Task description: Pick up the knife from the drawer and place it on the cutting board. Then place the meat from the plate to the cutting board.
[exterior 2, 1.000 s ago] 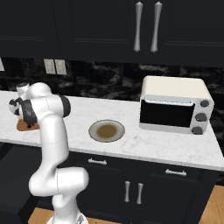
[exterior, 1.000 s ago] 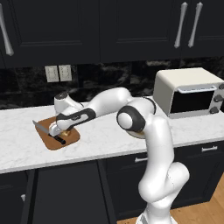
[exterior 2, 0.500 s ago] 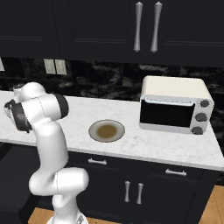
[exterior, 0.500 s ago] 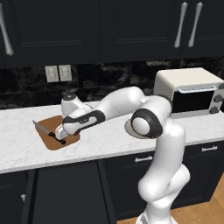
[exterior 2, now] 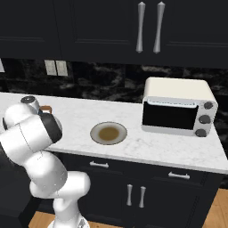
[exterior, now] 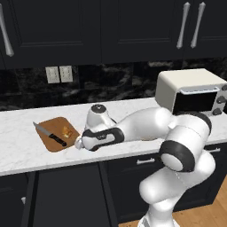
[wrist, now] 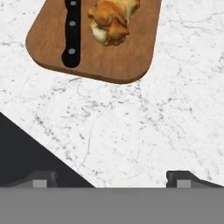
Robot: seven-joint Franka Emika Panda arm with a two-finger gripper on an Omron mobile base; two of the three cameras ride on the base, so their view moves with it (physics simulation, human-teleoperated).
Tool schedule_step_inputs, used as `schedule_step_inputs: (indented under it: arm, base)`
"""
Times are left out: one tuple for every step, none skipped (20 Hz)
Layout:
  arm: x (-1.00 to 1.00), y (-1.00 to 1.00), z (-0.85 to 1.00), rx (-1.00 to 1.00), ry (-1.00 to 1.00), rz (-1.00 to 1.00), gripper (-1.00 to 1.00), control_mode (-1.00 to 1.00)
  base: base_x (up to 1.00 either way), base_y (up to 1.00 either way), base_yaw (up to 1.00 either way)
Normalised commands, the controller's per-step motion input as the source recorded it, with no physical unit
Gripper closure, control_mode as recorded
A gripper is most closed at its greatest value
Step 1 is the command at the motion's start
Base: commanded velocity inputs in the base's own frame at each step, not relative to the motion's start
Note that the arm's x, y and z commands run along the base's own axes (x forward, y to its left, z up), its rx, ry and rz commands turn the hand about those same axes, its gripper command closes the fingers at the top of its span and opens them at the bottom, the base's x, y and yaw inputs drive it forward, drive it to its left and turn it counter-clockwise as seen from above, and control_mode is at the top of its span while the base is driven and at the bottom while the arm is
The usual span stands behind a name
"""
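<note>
The board (exterior: 57, 133) sits flat on the white marble table (exterior: 17, 153), a reddish-brown wooden slab with rounded corners, grain running along it in the hand view (wrist: 131, 52). On it lies the knife (exterior: 49, 135), slim, black handle with pale rivets, grey pointed blade reaching just past the board's far left corner. Right beside it, apart from the handle, sits the meat (exterior: 66, 131), a lumpy orange-brown chunk with a paler patch, clear and close in the hand view (wrist: 113, 19).

The claw (exterior: 79, 142) hangs just off the board's near right corner, over bare marble, spread wide and holding nothing; its two dark tips (wrist: 41, 179) stand far apart at the bottom of the hand view, marble between them.

Over in the right base view, the plate (exterior 2: 108, 133) rests mid-table, round, shallow, grey-beige with a brownish centre. A cream toaster oven (exterior 2: 178, 107) with a dark glass door and three knobs stands to its right. Behind, black veined backsplash with two pale outlets (exterior: 59, 74); above, dark cabinet doors with long silver handles (exterior 2: 148, 27).

From the right, the arm's own elbow covers nearly all the board, leaving only a sliver of brown (exterior 2: 46, 108). In the hand view the knife's blade and the board's far end run off the top edge. A dark wedge at lower left there is the table's edge dropping away.
</note>
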Motion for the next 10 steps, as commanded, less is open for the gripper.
schedule_step_inputs:
  arm:
    - [-0.49,-0.67,0.57,0.11,-0.05,0.0,-1.0,-1.0]
    - [-0.45,-0.62,0.71,0.11,-0.01,0.0,-1.0,-1.0]
    - [-0.41,-0.55,0.74,0.1,-0.01,0.0,-1.0,-1.0]
    - [-0.45,-0.56,0.77,0.1,0.0,0.0,-1.0,-1.0]
    - [-0.51,-0.59,0.76,0.1,0.0,0.0,-1.0,-1.0]
    - [-0.61,-0.61,0.78,0.11,0.0,0.0,-1.0,-1.0]
    - [-0.65,-0.66,0.77,0.11,0.0,0.0,-1.0,-1.0]
    - [-0.69,-0.63,0.74,0.11,0.0,0.0,-1.0,-1.0]
    - [-0.72,-0.61,0.79,0.07,0.0,0.0,-1.0,-1.0]
    - [-0.72,-0.54,0.84,0.05,0.0,0.0,-1.0,-1.0]
  base:
    - [0.0,0.0,0.0]
    - [0.0,0.0,0.0]
    - [0.0,0.0,0.0]
    - [0.0,0.0,0.0]
    - [0.0,0.0,0.0]
    - [0.0,0.0,0.0]
    - [0.0,0.0,0.0]
    - [0.0,0.0,0.0]
    - [0.0,0.0,0.0]
    - [0.0,0.0,0.0]
